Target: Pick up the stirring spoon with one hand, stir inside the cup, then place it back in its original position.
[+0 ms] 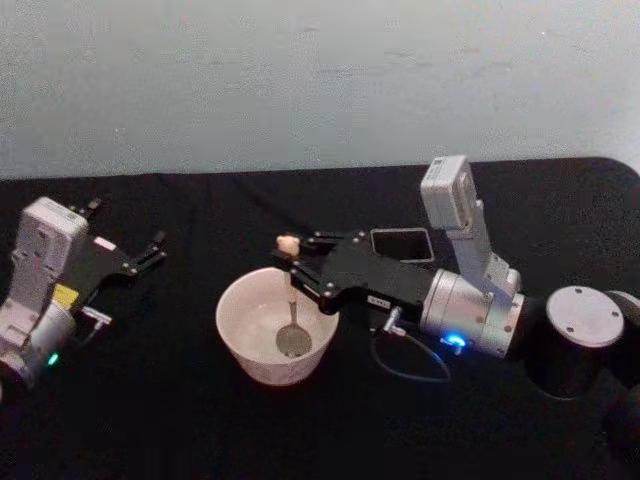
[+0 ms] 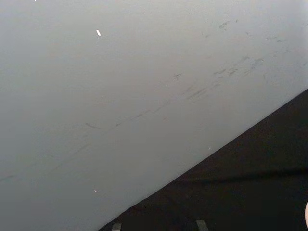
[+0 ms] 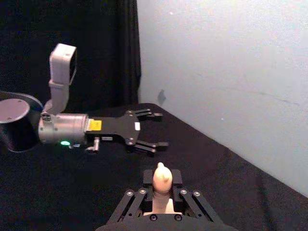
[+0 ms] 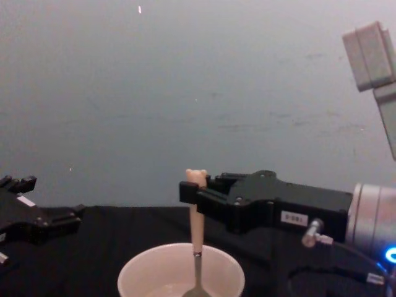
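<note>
- While the right gripper (image 1: 290, 265) is reaching in from the right over the black cloth-covered table (image 1: 170, 420), its dark fingers are pinching tight on the small, cream-handled, metal-bowled stirring spoon (image 1: 290, 312), just under the little bear head on top.
- From the chest side, the stirring spoon (image 4: 196, 226) is hanging upright, and its thin metal neck is dropping below the rim of the wide, round, cream-white cup (image 4: 133, 281).
- From above, the shiny round bowl is sitting low inside the cup (image 1: 262, 368), a little right of centre. I cannot quite tell whether it is touching the bottom.
- That cup is standing near the middle of the table, between the two arms.
- A tall, dark grey-black holder with a square mouth (image 1: 403, 231) is standing just behind the right gripper's black body, beyond the cup and to its right. The gripper is partly covering its near edge.
- Over at the left side of the table, the left gripper (image 1: 122, 228) is sitting well apart from the cup, its fingers spread wide with nothing between them.
- From the right wrist, the bear head of the spoon (image 3: 161, 177) is poking up between the clamped fingers, and the left gripper (image 3: 157, 129) is facing it from farther off, fingers splayed.
- A pale grey wall (image 1: 300, 80) is rising right behind the table's far edge.
</note>
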Tool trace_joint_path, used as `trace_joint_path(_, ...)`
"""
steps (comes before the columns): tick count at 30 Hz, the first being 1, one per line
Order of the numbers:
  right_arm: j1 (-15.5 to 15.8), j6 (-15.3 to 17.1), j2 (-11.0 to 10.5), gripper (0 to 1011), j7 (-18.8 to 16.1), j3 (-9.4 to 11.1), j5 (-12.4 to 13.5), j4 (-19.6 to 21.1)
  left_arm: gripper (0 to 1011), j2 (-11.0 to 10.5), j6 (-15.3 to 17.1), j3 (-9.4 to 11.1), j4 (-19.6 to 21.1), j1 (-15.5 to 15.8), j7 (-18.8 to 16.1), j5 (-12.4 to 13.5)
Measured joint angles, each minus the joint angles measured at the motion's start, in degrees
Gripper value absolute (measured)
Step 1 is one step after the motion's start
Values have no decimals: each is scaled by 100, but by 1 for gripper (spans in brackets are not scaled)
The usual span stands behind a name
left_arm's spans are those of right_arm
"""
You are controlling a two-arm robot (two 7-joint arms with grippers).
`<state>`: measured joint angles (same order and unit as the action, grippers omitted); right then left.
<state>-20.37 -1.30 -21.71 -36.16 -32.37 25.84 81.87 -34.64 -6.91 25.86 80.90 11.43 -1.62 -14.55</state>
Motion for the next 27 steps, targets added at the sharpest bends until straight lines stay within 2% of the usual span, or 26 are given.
trace_joint_path(7, -99, 11, 153, 215, 9, -153, -1, -74, 1001, 0, 0, 0, 0, 0, 0, 0)
trace_joint_path(15, -435, -111, 506, 215, 124, -281, -135, -576, 1001, 0, 0, 0, 0, 0, 0, 0)
trace_joint_path(21, -685, -223, 728, 215, 242, -248, -230, -1000, 1002, 0, 0, 0, 0, 0, 0, 0)
trace_joint_path(27, -817, -267, 789, 215, 340, -94, -253, -1200, 1001, 0, 0, 0, 0, 0, 0, 0)
